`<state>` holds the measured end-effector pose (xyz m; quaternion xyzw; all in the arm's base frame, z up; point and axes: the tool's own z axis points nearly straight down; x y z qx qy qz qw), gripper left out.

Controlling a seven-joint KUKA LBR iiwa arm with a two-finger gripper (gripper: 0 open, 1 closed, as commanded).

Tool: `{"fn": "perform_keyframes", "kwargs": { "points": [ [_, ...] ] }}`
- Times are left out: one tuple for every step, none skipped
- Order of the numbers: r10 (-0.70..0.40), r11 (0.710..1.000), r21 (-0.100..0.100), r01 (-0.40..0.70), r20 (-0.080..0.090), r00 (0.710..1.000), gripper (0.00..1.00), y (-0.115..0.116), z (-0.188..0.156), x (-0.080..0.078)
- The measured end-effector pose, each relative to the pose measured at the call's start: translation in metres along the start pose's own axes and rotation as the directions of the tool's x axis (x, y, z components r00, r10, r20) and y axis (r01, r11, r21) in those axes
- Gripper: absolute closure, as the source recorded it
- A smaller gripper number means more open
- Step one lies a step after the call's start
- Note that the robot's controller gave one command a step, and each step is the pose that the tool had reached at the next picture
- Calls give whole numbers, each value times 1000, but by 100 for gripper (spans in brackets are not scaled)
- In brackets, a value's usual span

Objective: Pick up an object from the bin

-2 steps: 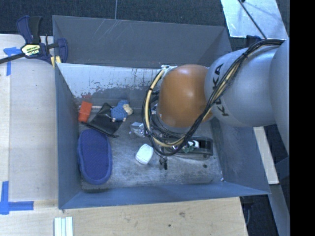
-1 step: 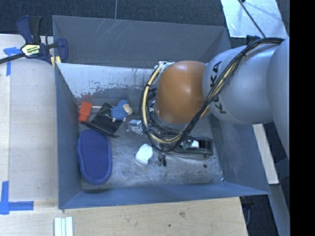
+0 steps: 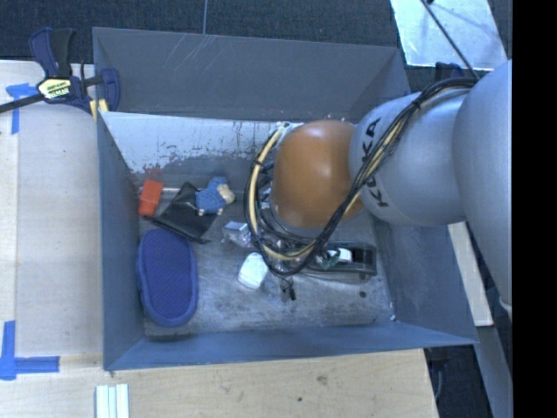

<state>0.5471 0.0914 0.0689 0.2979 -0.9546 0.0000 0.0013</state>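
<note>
Camera view: the arm comes into the grey bin (image 3: 113, 233) from the right. Its round orange cover (image 3: 309, 177) and looped cables (image 3: 258, 200) hide most of the tool (image 3: 285, 284). The tool is low over the middle of the bin floor. I cannot tell if it is open or closed, or if it grips anything.

A small white lump (image 3: 252, 272) lies on the floor just left of the tool. A dark flat thing with a white label (image 3: 352, 259) pokes out on the right, partly under the arm. Something shiny and crinkly (image 3: 235, 231) sits by the cables and is hard to make out.

At the far left lie an orange block (image 3: 150, 197), a black flat piece (image 3: 185, 219) and a little blue toy (image 3: 211, 197). A big blue oval pad (image 3: 167, 277) lies at the near left.
</note>
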Motion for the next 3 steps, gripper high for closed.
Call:
{"fn": "perform_keyframes", "kwargs": {
  "points": [
    [4, 1000, 0, -4, 1, 1000, 0, -1, -1, 0],
    [6, 1000, 1, -6, 6, 1000, 100, -1, -1, -1],
    [10, 1000, 6, -10, 13, 1000, 100, -2, -116, -3]
  ]
}}
